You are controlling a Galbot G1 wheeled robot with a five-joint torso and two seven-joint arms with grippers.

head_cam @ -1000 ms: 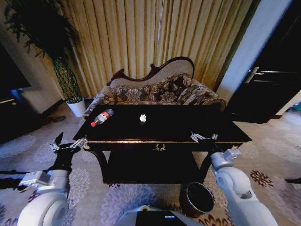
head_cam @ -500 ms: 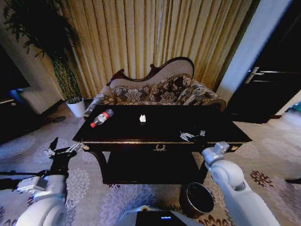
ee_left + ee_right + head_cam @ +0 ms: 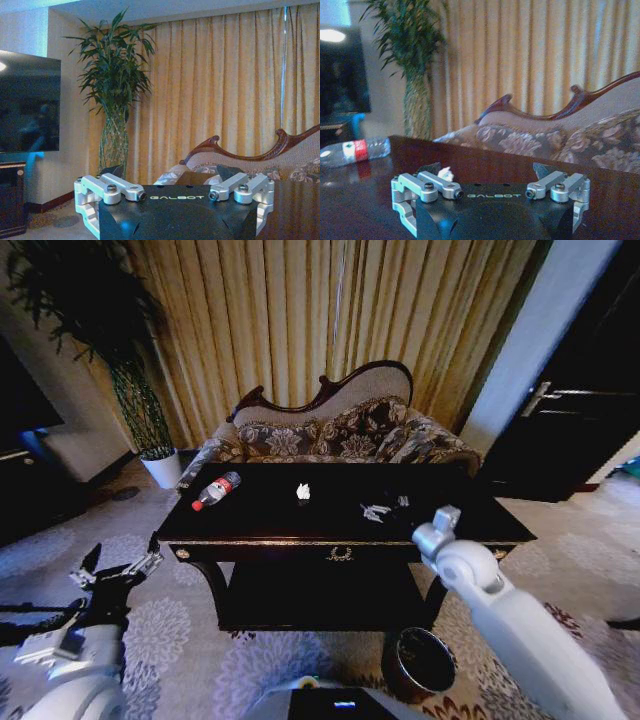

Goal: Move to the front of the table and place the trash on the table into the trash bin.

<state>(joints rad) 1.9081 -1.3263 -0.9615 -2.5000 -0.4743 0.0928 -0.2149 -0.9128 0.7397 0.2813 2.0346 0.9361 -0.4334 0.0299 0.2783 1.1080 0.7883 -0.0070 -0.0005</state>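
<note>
Trash scrap (image 3: 303,491) at frame centre awaits pickup: right gripper (image 3: 383,507), spread wide and empty, must reach further toward it.

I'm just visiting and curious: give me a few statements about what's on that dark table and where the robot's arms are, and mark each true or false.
1. The bottle lies on its side on the table. True.
2. The right end effector is over the tabletop, open and empty. True.
3. The white scrap is already in the trash bin. False: it sits on the tabletop.
4. The left end effector holds the bottle. False: it is open and empty, low beside the table's left end.
5. The bin stands on the floor near the table's right front leg. True.
</note>
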